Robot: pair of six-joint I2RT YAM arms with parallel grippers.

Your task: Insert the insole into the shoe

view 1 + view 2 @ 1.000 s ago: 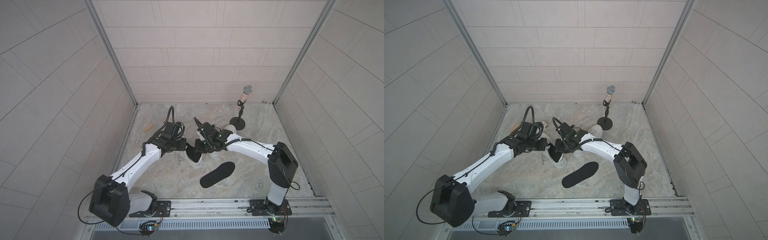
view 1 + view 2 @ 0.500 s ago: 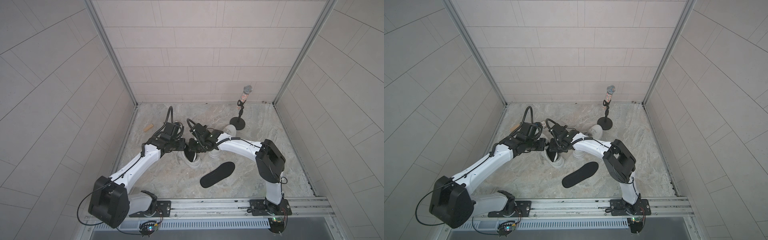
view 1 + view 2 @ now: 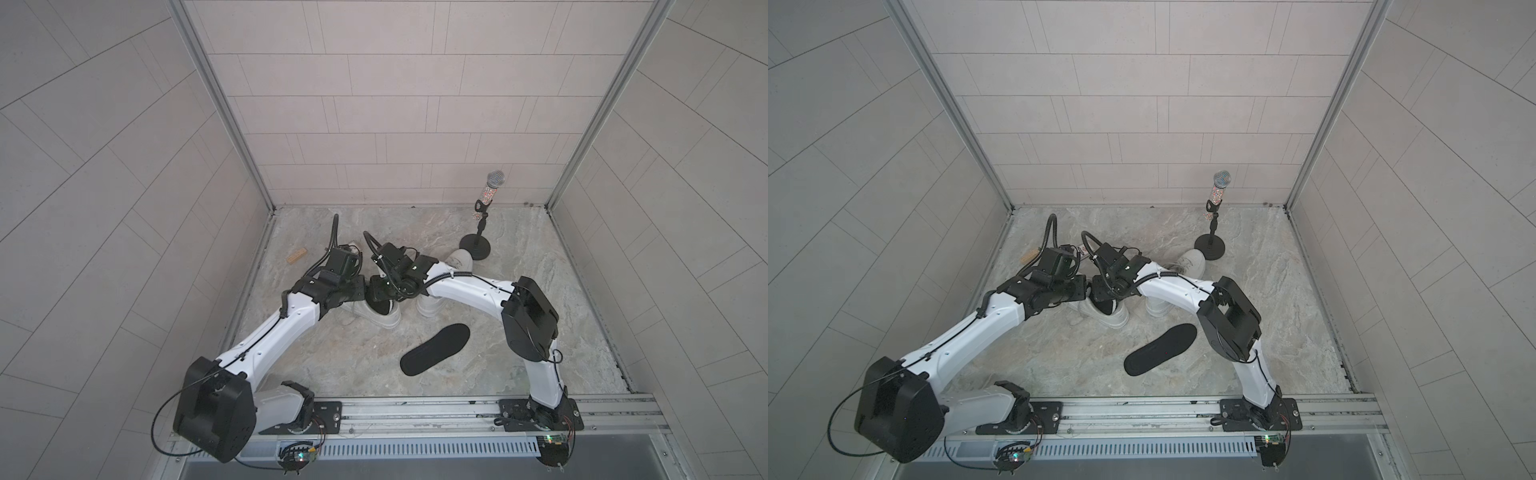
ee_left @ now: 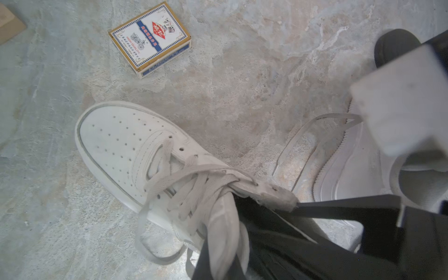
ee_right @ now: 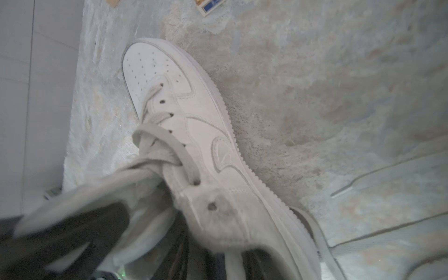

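The left gripper (image 3: pixel 360 293) is clamped on the shoe's (image 3: pixel 384 321) tongue (image 4: pixel 224 218), near the table's (image 3: pixel 332 365) middle; the right gripper's (image 3: pixel 384 293) gap I cannot tell. One insole (image 3: pixel 380 306) seems inside, another insole (image 3: pixel 435 349) lies by the front edge. Lift the tongue, press the heel flat.

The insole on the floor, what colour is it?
The insole is black, clearest in a top view.

Lighting bright, even, diffuse; shadows soft. Top views sharp, wide-angle stretch at edges. Right wrist view: shoe (image 5: pixel 194 135) smeared nearest the jaws.
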